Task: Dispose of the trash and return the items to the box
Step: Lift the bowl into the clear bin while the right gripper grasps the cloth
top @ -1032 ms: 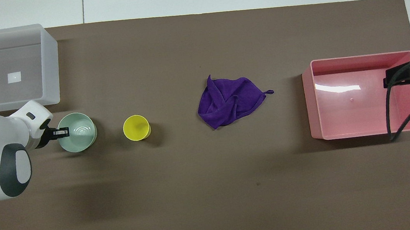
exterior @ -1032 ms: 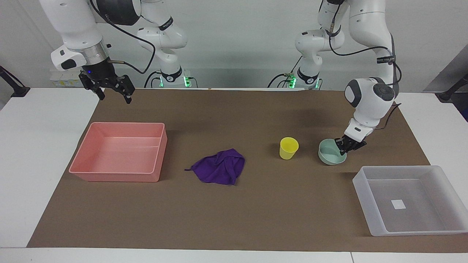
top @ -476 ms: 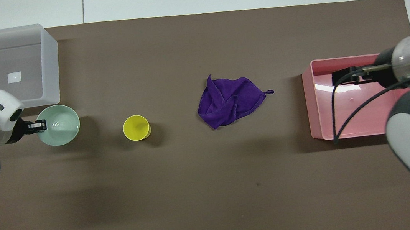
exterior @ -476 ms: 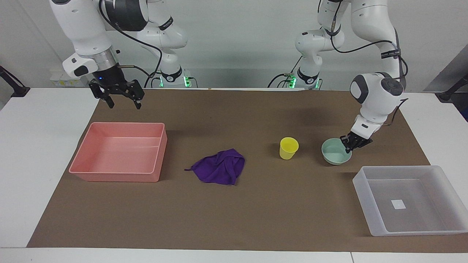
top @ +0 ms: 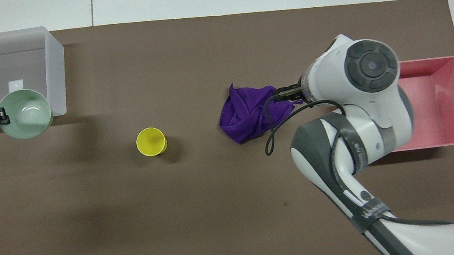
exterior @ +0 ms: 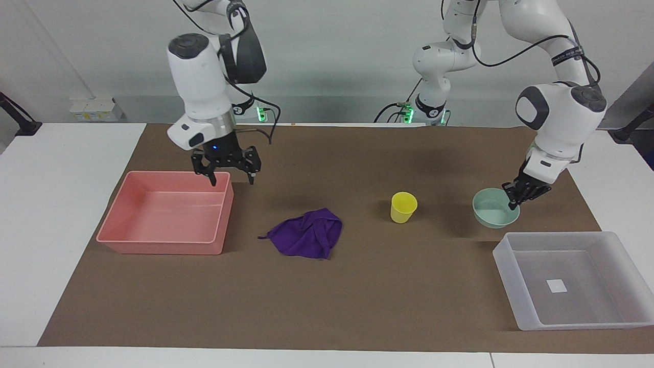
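My left gripper (exterior: 513, 199) is shut on the rim of the mint-green bowl (exterior: 493, 214) and holds it in the air over the mat, at the edge of the translucent box (exterior: 587, 304) that lies farther from the robots. In the overhead view the bowl (top: 24, 114) overlaps the box's wall (top: 54, 74). The yellow cup (exterior: 403, 207) (top: 151, 141) stands upright on the mat. The purple rag (exterior: 306, 237) (top: 247, 114) lies crumpled mid-table. My right gripper (exterior: 231, 180) is open and empty, raised over the mat at the rag's edge.
The pink tray (exterior: 163, 217) (top: 438, 103) sits at the right arm's end of the table, with nothing in it. The box holds only its white square mark. A brown mat (exterior: 357, 296) covers the table. In the overhead view the right arm hides part of the pink tray.
My left gripper has lifted the bowl off the mat and carried it toward the box. My right arm has swung from the table's edge past the pink tray to above the rag's edge.
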### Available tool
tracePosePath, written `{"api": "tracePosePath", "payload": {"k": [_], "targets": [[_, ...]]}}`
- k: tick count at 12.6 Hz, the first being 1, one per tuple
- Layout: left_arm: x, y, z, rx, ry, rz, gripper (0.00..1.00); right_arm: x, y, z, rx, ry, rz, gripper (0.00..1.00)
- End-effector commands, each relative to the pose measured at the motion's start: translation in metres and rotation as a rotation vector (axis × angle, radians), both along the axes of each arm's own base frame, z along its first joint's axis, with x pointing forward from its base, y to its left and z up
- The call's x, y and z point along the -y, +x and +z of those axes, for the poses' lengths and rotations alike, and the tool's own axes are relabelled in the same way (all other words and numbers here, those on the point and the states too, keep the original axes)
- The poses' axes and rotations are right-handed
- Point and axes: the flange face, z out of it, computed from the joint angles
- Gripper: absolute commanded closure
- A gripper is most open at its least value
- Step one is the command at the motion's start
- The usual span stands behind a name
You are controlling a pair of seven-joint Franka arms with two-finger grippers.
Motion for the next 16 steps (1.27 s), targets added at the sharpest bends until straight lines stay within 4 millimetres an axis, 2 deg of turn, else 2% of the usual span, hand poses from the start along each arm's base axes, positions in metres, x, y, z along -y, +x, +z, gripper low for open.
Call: {"api": "tracePosePath", "payload": {"k": [1,3,4,7,9,10,11,12,14,15,16], "targets": [[-0.012,0.037,0.005,0.038,-0.015,0.003,1.0,-0.036,0.007,-0.038,0.021,0.003,-0.015,0.0],[-0.034,0.062,-0.003,0.044,-0.022,0.03,1.0,-0.087,0.0,-0.081,0.031,0.029,-0.02,0.0],[-0.047,0.076,-0.007,0.053,-0.027,0.044,1.0,-0.095,-0.001,-0.094,0.046,0.038,-0.014,0.0],[-0.075,0.117,-0.021,0.079,-0.033,0.069,1.0,-0.095,-0.001,-0.112,0.065,-0.018,0.043,0.0],[-0.098,0.124,-0.04,0.091,-0.029,0.097,1.0,-0.089,0.0,-0.124,0.069,-0.02,0.056,0.0],[-0.1,0.126,-0.048,0.103,-0.028,0.103,1.0,-0.088,-0.002,-0.129,0.069,-0.022,0.074,0.0],[-0.1,0.127,-0.056,0.098,-0.03,0.103,1.0,-0.086,-0.001,-0.131,0.08,-0.015,0.078,0.16],[-0.099,0.129,-0.067,0.092,-0.032,0.103,1.0,-0.085,-0.005,-0.136,0.08,-0.013,0.083,0.37],[-0.098,0.133,-0.085,0.118,-0.027,0.107,1.0,-0.079,-0.009,-0.143,0.063,-0.021,0.08,0.95],[-0.094,0.132,-0.092,0.119,-0.025,0.103,1.0,-0.077,-0.009,-0.139,0.045,-0.031,0.072,1.0],[-0.093,0.132,-0.096,0.147,-0.019,0.107,1.0,-0.063,-0.006,-0.134,0.006,-0.056,0.048,1.0]]}}
